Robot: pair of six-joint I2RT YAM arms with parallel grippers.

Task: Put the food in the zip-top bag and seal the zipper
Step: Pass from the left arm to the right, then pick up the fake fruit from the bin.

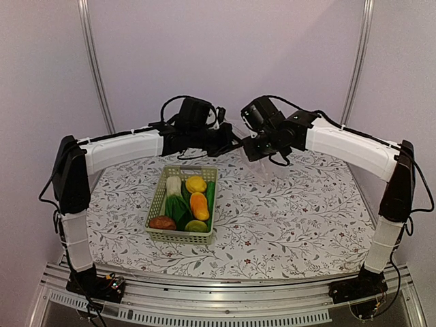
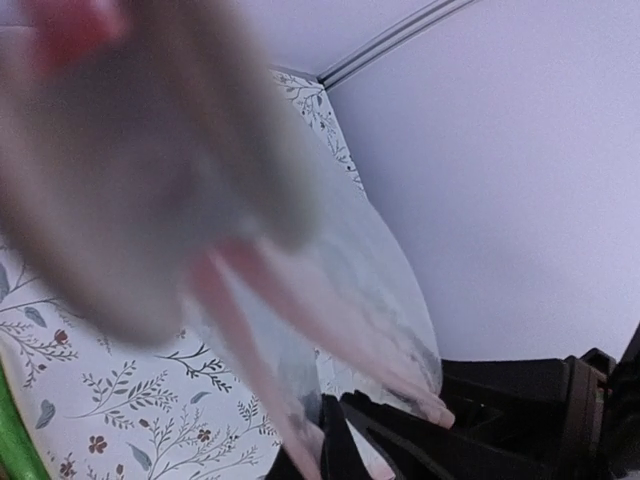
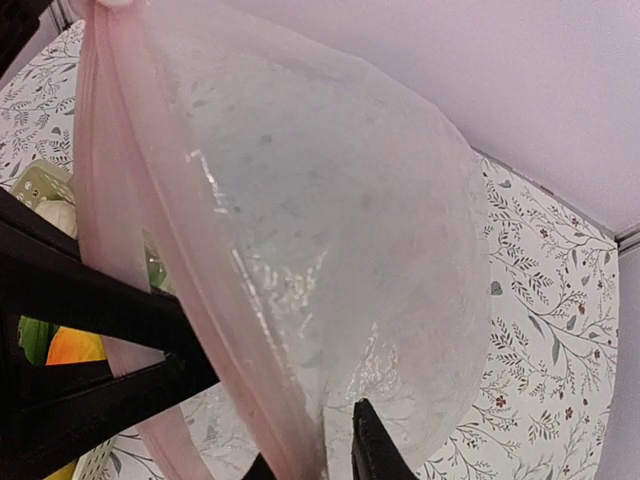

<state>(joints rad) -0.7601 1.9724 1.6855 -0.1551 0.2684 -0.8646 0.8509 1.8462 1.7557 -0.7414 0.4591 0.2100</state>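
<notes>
The zip-top bag [image 1: 264, 169] hangs clear and crinkly between both grippers at the back middle of the table. My left gripper [image 1: 228, 143] is shut on the bag's mouth edge; in the left wrist view the bag [image 2: 380, 280] and its pinkish zipper [image 2: 350, 340] blur past the left gripper [image 2: 335, 440]. In the right wrist view the bag [image 3: 340, 230] bulges open, and the zipper [image 3: 240, 335] runs down between the fingers of my right gripper [image 3: 312, 465], which stand slightly apart around it. The food [image 1: 197, 204] lies in the basket [image 1: 178, 236].
The pale green lattice basket sits left of centre on the floral tablecloth [image 1: 293, 218]. The white back wall and two metal posts [image 1: 95, 68] stand close behind the grippers. The left arm's black fingers [image 3: 90, 300] cross the right wrist view.
</notes>
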